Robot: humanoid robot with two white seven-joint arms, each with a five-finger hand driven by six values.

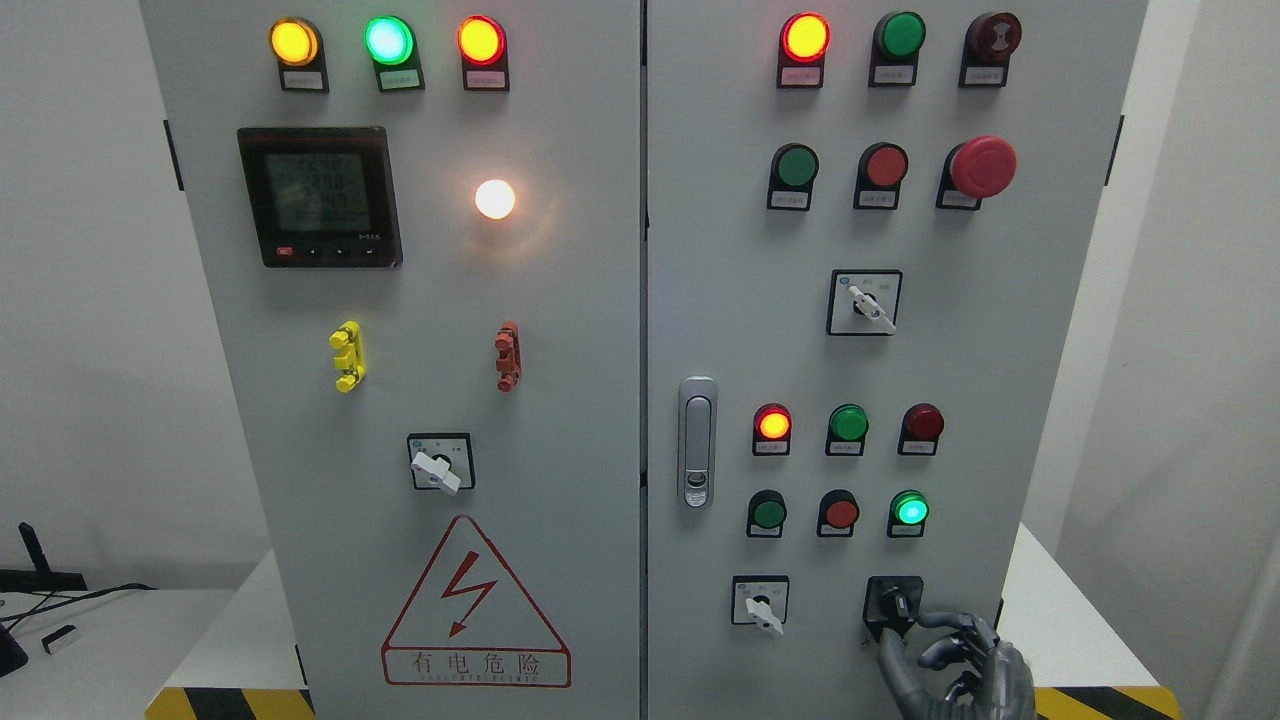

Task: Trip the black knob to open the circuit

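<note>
The black knob [893,603] sits at the lower right of the right cabinet door, its handle tilted toward the upper left. My right hand [950,655] comes up from the bottom edge just below and right of the knob. Its fingers [945,622] are curled loosely, with fingertips close to the knob's lower right side. Whether they touch the knob is not clear. My left arm is out of view.
A white selector switch [762,606] sits left of the black knob. Lamps and push buttons [841,512] are above it, a lit green lamp [909,510] straight above. A door handle [697,440] is further left. A yellow-black striped edge [1100,700] runs along the bottom.
</note>
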